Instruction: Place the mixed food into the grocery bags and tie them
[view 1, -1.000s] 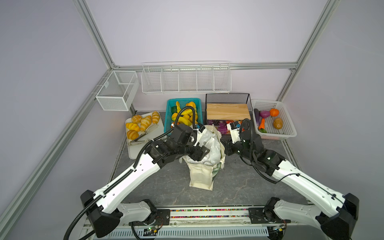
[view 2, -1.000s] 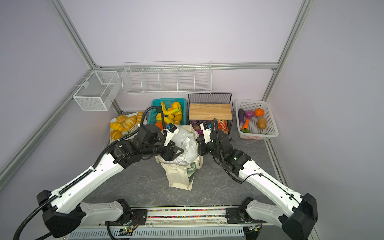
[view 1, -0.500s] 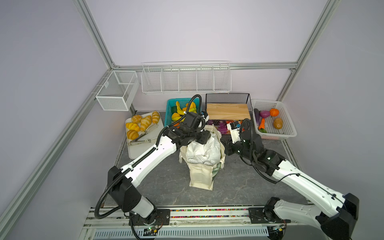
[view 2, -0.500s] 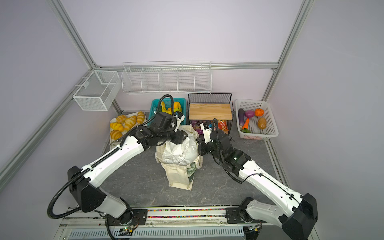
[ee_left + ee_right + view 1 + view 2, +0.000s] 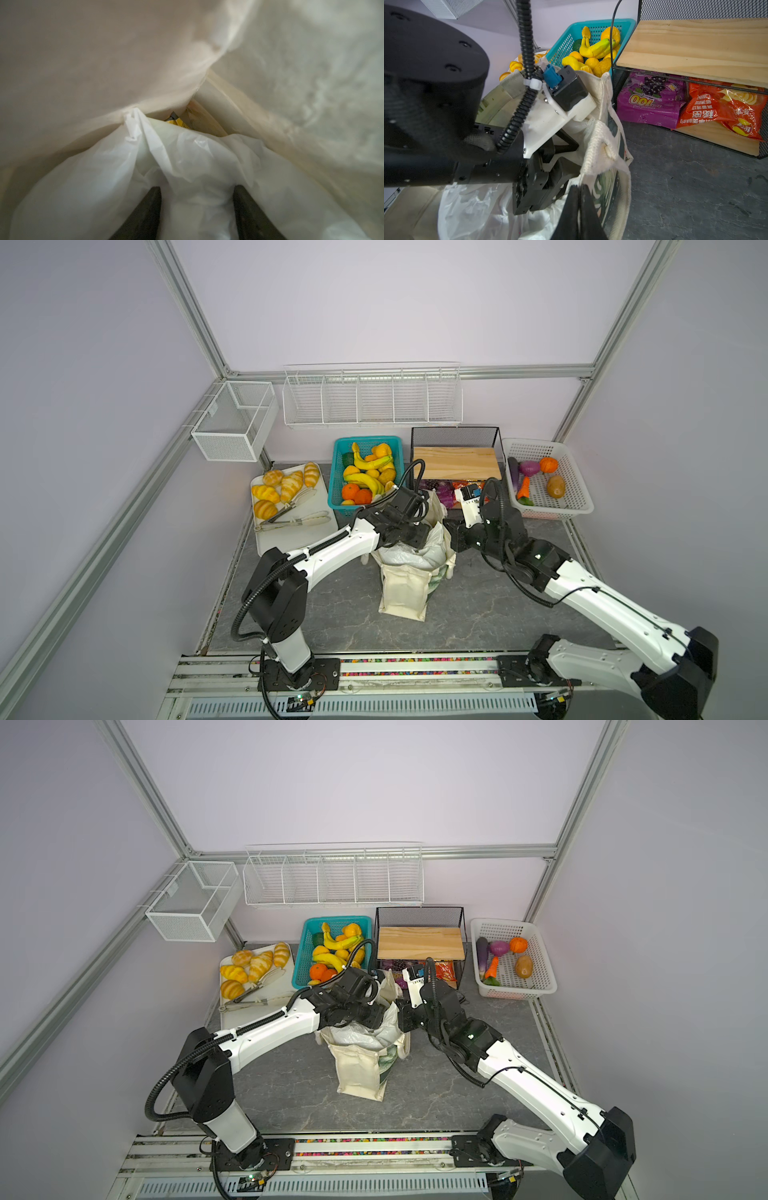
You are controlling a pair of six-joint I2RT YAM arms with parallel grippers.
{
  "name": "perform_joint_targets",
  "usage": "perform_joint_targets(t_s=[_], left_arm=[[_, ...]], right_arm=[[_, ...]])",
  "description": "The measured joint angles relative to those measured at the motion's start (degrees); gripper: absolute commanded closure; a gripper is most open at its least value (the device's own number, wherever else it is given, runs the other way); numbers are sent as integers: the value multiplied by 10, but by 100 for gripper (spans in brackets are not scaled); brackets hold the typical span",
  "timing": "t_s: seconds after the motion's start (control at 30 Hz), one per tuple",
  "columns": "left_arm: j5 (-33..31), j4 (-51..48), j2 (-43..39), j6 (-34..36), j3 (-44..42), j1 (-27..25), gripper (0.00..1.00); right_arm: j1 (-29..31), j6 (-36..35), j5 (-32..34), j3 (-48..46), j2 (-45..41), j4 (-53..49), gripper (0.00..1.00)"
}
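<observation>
The cream canvas tote has its rim pinched by the right hand, while the left hand sits spread over the white plastic bag inside it.

The right gripper clamps the green-printed rim of the cream canvas tote, with the left gripper at its ten o'clock reaching over the plastic carrier bag inside, and snack packets at two o'clock under a wooden shelf.
</observation>
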Motion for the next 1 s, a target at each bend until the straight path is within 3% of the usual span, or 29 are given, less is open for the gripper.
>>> perform_joint_targets(t_s=[0.13,0.2,0.33,0.47,0.5,0.6,0.63,0.73,0.8,1.0], left_arm=[[-9,-19,-34,0,0,-2,35],[-16,-24,-67,1,0,-3,32],[-33,7,-164,1,-11,-3,29],[-50,61,-272,1,-51,5,27],[-56,73,-295,1,-64,13,26],[-95,103,-357,-2,-110,42,22],[-115,112,-376,-3,-129,52,20],[-199,143,-438,-2,-198,83,17],[-253,174,-477,1,-254,115,16],[-340,322,-492,4,-433,270,12]], right_arm=[[0,-5,4,0,-6,2,91],[0,-11,6,0,-10,3,81],[-1,-27,16,0,-25,5,47],[-3,-51,39,10,-43,-16,27],[-4,-59,48,17,-49,-26,15],[-7,-85,88,34,-68,-48,2],[-9,-91,104,38,-74,-53,1],[-28,-110,169,41,-94,-68,11],[-56,-120,210,34,-103,-70,11],[-186,-118,277,-36,-97,-35,11]])
